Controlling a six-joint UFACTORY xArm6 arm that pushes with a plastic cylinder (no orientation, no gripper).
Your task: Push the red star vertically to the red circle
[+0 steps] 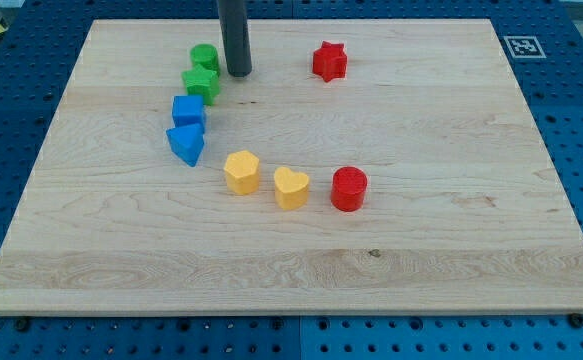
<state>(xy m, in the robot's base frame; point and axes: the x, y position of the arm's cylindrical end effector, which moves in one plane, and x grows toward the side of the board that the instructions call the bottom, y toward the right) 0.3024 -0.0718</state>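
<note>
The red star (329,61) sits near the view's top, right of centre. The red circle (349,188) stands well below it, slightly to the right, in the board's middle. My tip (238,73) rests on the board at the view's top, left of the red star and just right of the green blocks. It touches neither red block.
A green circle (205,57) and a green star (201,84) sit just left of my tip. A blue cube (188,110) and a blue triangle-like block (186,144) lie below them. A yellow hexagon (242,171) and a yellow heart (291,187) sit left of the red circle.
</note>
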